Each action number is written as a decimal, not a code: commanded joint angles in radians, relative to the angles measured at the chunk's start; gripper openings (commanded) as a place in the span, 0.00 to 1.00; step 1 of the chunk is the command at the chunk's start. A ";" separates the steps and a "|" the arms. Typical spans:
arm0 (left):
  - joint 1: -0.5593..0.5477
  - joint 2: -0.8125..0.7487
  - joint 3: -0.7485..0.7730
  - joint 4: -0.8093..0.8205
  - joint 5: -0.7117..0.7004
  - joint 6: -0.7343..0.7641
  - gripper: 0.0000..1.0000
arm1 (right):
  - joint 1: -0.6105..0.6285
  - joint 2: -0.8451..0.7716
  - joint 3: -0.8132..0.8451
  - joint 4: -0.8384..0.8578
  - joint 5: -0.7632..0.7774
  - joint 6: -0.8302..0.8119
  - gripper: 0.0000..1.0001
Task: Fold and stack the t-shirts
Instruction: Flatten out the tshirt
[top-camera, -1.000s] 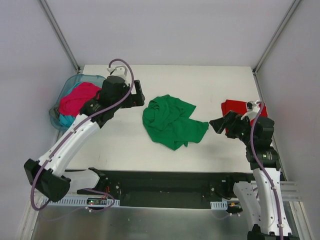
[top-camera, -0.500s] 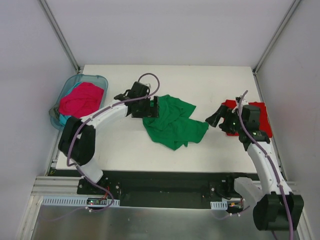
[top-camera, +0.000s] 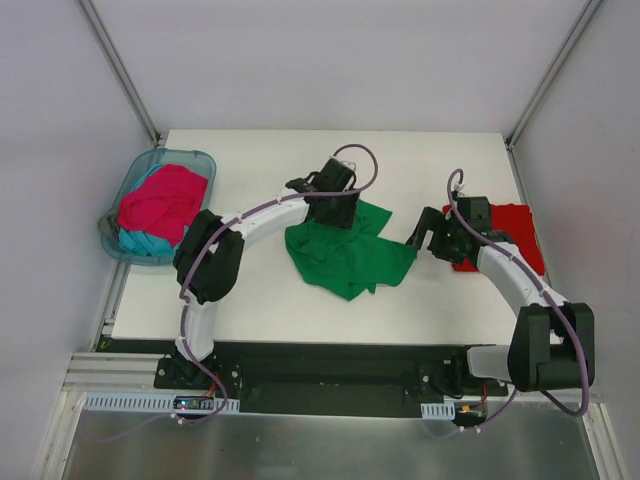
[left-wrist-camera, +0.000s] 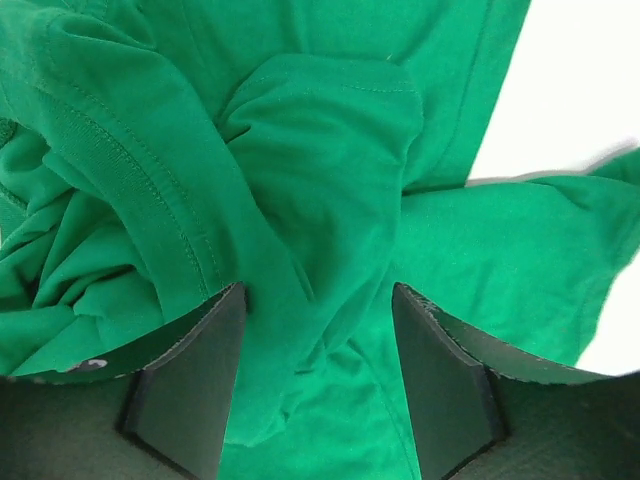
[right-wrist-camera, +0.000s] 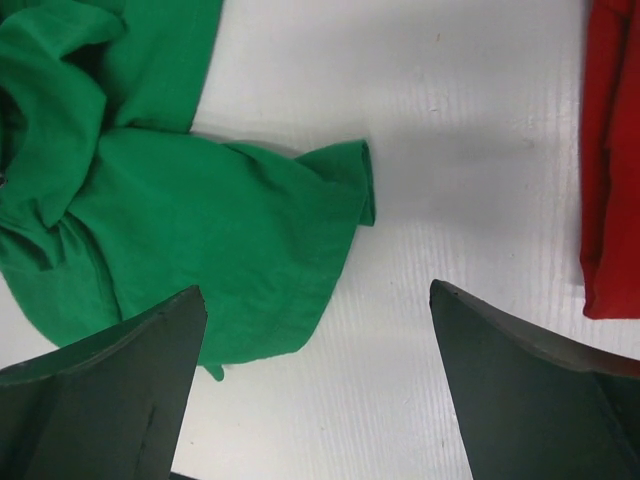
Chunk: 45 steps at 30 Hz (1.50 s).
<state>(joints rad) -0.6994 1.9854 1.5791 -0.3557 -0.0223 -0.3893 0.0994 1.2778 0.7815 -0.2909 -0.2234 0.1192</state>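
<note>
Table (top-camera: 430, 160): crumpled green t-shirt (top-camera: 345, 255) at centre. Basket (top-camera: 125, 185) at 10 o'clock holds pink shirt (top-camera: 160, 200) and teal shirt (top-camera: 135, 240). Red t-shirt (top-camera: 515, 225) at 3 o'clock. Left hand (left-wrist-camera: 318, 295) open, straddling a green fold. Right hand (right-wrist-camera: 315, 290) open, between green and red.

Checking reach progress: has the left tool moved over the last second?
Yes. The left tool has moved right, away from the blue basket, and now sits over the green t-shirt at its upper edge.

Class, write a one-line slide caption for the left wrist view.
Open left gripper straddling a bunched fold of the crumpled green t-shirt on the white table.
</note>
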 joint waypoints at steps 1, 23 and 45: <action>-0.008 0.049 0.076 -0.095 -0.113 0.036 0.55 | 0.014 0.054 0.051 0.024 0.061 -0.016 0.96; -0.011 -0.246 -0.155 -0.071 -0.340 -0.034 0.00 | 0.091 0.305 0.200 -0.042 0.157 -0.026 0.96; 0.075 -0.491 -0.442 0.027 -0.263 -0.106 0.00 | 0.175 0.503 0.372 -0.103 0.315 -0.033 0.20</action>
<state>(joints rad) -0.6312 1.5585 1.1542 -0.3664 -0.3183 -0.4835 0.2642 1.7725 1.0954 -0.3599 0.0433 0.0967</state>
